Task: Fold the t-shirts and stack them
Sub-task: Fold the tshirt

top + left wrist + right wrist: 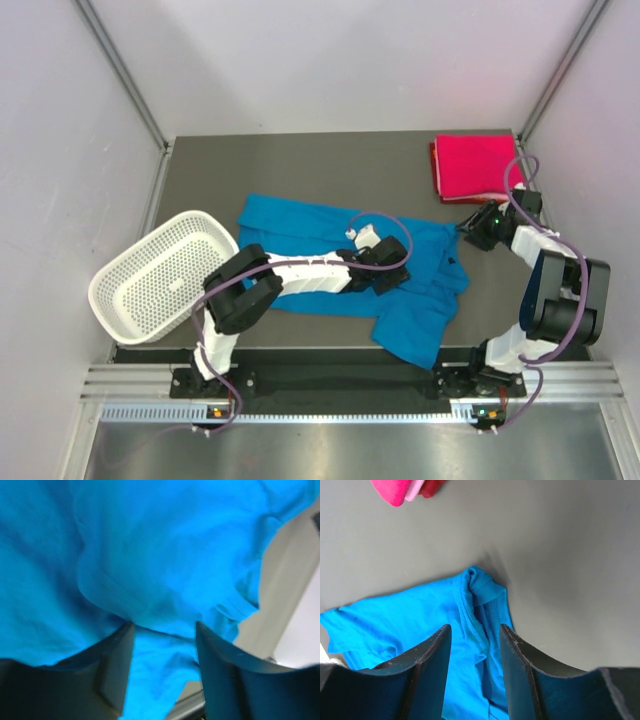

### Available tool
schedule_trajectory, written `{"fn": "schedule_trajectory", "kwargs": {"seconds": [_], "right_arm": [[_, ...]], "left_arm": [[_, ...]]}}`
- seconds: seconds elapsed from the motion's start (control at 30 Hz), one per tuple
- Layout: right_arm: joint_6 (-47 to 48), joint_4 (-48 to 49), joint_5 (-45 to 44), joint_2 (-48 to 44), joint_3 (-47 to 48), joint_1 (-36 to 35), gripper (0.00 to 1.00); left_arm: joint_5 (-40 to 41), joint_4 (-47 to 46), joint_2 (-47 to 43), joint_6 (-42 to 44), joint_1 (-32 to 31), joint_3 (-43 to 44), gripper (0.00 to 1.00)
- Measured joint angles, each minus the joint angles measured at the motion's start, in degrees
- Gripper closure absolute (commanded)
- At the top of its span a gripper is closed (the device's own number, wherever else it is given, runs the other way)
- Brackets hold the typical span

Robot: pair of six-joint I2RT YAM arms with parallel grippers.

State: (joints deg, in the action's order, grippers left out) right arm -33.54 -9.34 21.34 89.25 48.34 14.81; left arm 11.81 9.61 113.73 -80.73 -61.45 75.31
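We see blue t-shirt crumpled on table, basket left of it, folded pink t-shirt beyond its right side. Left arm hides its middle (left gripper wide over it); right gripper parted over its sleeve.

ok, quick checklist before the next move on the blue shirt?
1. Left tool open, low over the blue t-shirt: ok.
2. Right tool open, straddling the shirt's right-hand corner: ok.
3. Cloth between the left tool's fingers: cannot tell, the wrist view is too close.
4. Blue t-shirt lying flat: not ok. It is rumpled and its near part appears to hang over the table's near edge.
5. Pink-red t-shirt folded at the far right corner, apart from the blue one: ok.
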Motion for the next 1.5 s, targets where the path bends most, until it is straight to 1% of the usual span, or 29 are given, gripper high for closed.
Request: {"fn": "schedule_trajectory", "kwargs": {"seconds": [0.23, 0.27, 0.33, 0.37, 0.47, 0.5, 0.57, 0.77, 0.9, 1.0, 1.17, 1.27, 1.37, 1.47, 1.5], "right_arm": [[0.1, 0.2, 0.0, 0.0, -0.8, 0.0, 0.56], [0.1, 0.2, 0.0, 0.0, -0.8, 0.0, 0.56], [0.1, 0.2, 0.0, 0.0, -0.8, 0.0, 0.56], [0.2, 0.2, 0.0, 0.0, -0.8, 0.0, 0.56], [0.4, 0.2, 0.0, 0.0, -0.8, 0.0, 0.56], [0.4, 0.2, 0.0, 0.0, -0.8, 0.0, 0.56], [0.5, 0.2, 0.0, 0.0, -0.8, 0.0, 0.56], [0.5, 0.1, 0.1, -0.7, -0.8, 0.0, 0.56], [0.2, 0.5, 1.1, -0.8, -0.8, 0.1, 0.57], [-0.4, 1.2, 1.9, -0.8, -0.8, 0.1, 0.58], [-1.2, 1.4, 2.7, -0.8, -0.7, 0.1, 0.63], [-1.2, 1.4, 2.9, -0.6, -0.7, 0.1, 0.63], [-1.1, 1.2, 2.7, -0.2, -0.5, 0.0, 0.61], [0.0, -0.1, 1.7, 0.4, 0.4, -0.6, 0.61], [0.6, -1.1, 0.7, 0.6, 1.1, -0.9, 0.61]], "left_arm": [[-0.2, -0.5, 2.1, 1.4, 1.1, 0.0, 0.53], [-0.2, -0.7, 2.1, 1.5, 1.3, 0.0, 0.59], [-0.2, -0.9, 2.1, 1.8, 1.7, 0.0, 0.65], [-0.3, -1.0, 2.1, 2.1, 1.8, 0.0, 0.72], [-0.6, -1.8, 2.1, 3.0, 2.4, 0.0, 0.85], [-0.7, -2.0, 2.1, 3.3, 2.5, 0.0, 0.94], [-1.1, -2.3, 2.1, 4.1, 2.8, 0.0, 1.0], [-3.4, -0.9, 2.1, 6.3, 3.1, 0.9, 1.0], [-4.5, 2.2, 1.6, 9.6, 3.1, 3.4, 1.0], [-4.6, 3.5, 0.1, 11.8, 3.2, 3.5, 1.0], [-4.8, 5.9, -2.0, 14.5, 3.3, 3.5, 1.0], [-5.1, 6.3, -2.4, 15.6, 3.4, 3.4, 1.0], [-5.7, 7.2, -2.4, 16.8, 3.4, 3.4, 1.0], [-6.1, 8.6, -2.4, 18.0, 3.4, 3.4, 1.0], [-6.3, 8.9, -2.4, 18.2, 3.4, 3.4, 0.88]]}}
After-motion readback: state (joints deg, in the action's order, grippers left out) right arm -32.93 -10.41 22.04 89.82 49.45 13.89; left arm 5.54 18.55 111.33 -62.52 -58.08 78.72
